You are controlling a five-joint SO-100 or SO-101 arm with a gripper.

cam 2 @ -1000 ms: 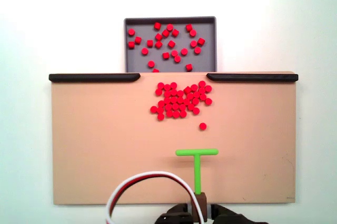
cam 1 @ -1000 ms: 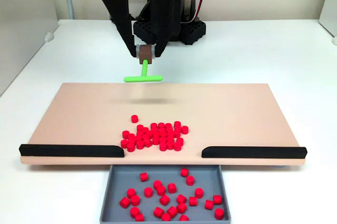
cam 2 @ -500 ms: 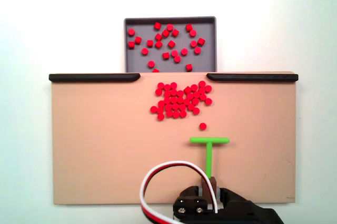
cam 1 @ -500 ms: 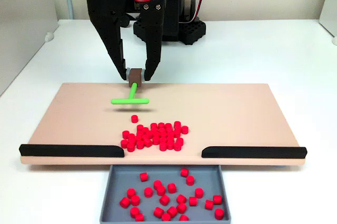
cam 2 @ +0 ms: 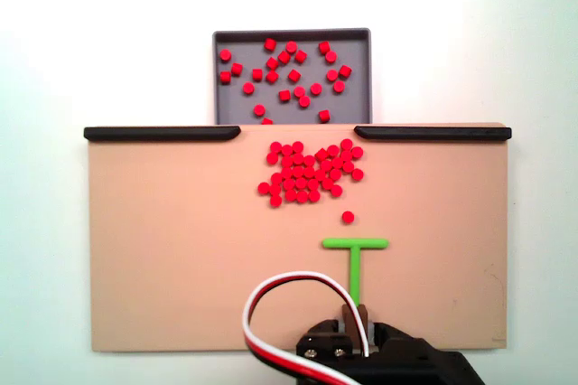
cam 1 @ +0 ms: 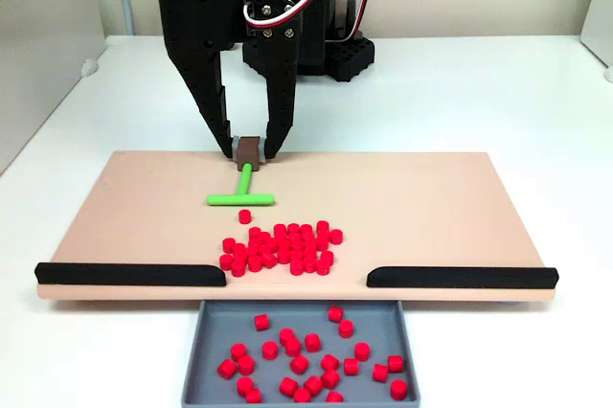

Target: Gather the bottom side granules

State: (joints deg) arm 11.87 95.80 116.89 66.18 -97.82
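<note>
On my white table lies one tan board with two black rails. My gripper pinches the green T-shaped stick behind the granules; one stray red piece lies between them.

gray tray cut off below, arm cropped

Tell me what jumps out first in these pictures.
A dense patch of bright red granules sits on the tan board, just before the gap between two black rails. Behind it, the black gripper holds a green T-shaped stick by its stem. More red pieces lie scattered in the grey tray.
</note>
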